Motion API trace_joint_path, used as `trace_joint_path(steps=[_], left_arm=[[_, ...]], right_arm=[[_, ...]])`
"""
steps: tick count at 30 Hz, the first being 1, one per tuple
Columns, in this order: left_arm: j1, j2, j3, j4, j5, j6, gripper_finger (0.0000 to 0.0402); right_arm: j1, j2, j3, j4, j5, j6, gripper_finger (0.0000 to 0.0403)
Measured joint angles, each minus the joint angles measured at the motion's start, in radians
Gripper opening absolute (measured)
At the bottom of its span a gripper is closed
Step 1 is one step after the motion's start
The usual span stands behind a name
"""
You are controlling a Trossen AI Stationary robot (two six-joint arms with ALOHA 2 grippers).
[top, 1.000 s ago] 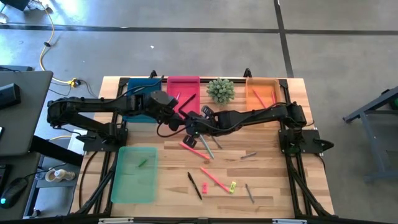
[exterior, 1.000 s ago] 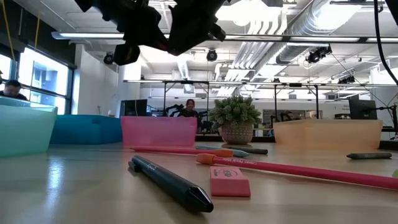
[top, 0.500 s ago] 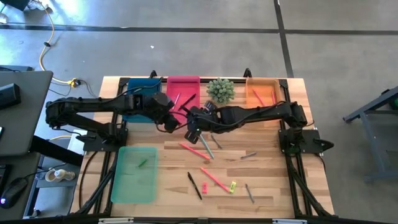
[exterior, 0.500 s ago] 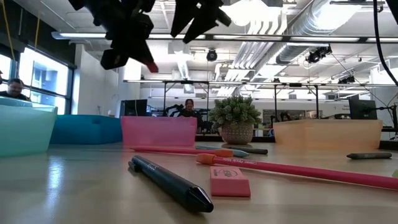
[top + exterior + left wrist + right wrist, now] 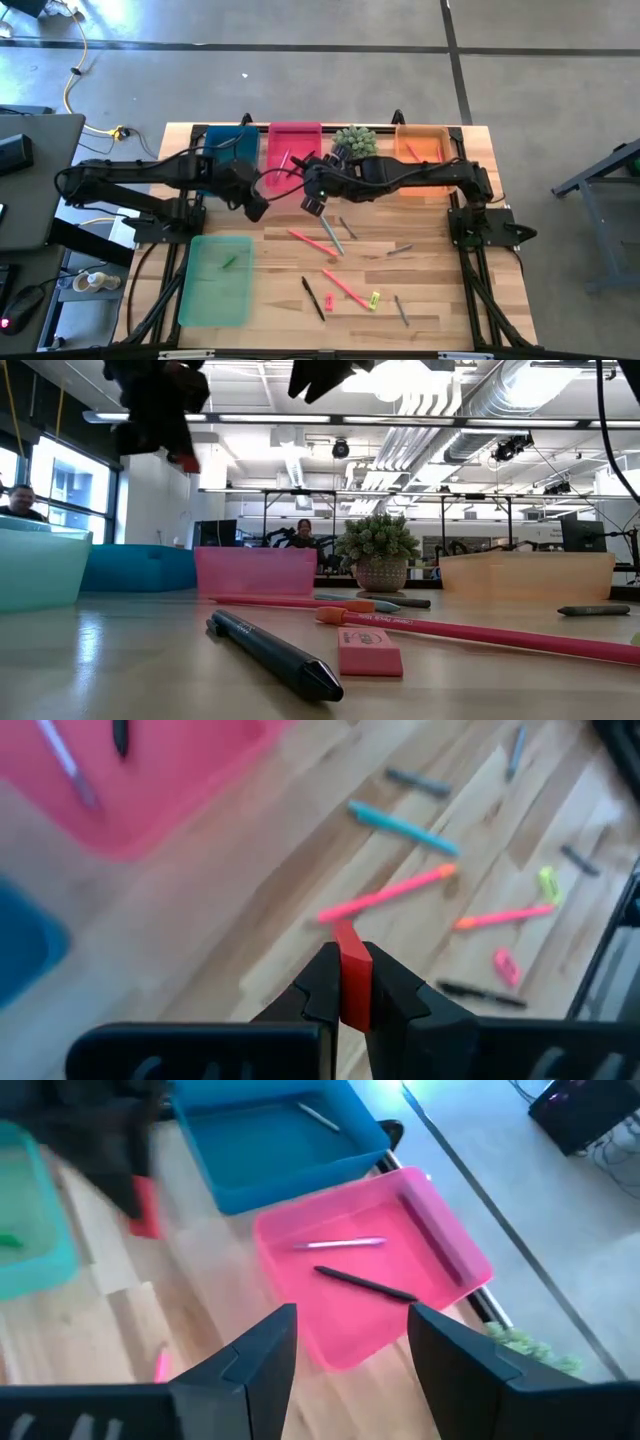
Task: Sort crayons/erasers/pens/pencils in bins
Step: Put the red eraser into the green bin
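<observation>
Left wrist view shows a red eraser [image 5: 352,982] clamped upright between the left gripper [image 5: 352,995] fingers — held above bare wood, near the pink bin [image 5: 294,147]. Right gripper [image 5: 313,195] hangs just beside that bin, jaws spread, empty.

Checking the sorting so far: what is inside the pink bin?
The pink bin holds a pale pen and a black pen; the right gripper's fingers cover its near corner.
</observation>
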Motion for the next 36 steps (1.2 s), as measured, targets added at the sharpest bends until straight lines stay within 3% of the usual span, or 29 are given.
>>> trace_joint_path(steps=[9, 14, 19, 28, 36], left_arm=[[-0.21, -0.068, 0.0, -0.22, 0.051, -0.157, 0.001], [-0.334, -0.072, 0.0, -0.361, 0.073, -0.274, 0.001], [-0.452, -0.064, 0.0, -0.383, 0.096, -0.402, 0.001], [-0.619, -0.021, -0.001, -0.423, 0.097, -0.608, 0.001], [-0.722, 0.035, -0.002, -0.43, 0.103, -0.717, 0.001]], right_arm=[[-0.064, 0.0, 0.0, -0.058, -0.094, -0.053, 0.0183], [-0.114, 0.0, 0.0, -0.109, -0.238, -0.02, 0.0183], [-0.145, 0.006, 0.0, -0.158, -0.374, 0.031, 0.0183], [-0.146, 0.079, 0.0, -0.235, -0.477, 0.04, 0.0183], [-0.143, 0.135, 0.0, -0.327, -0.461, -0.006, 0.0183]])
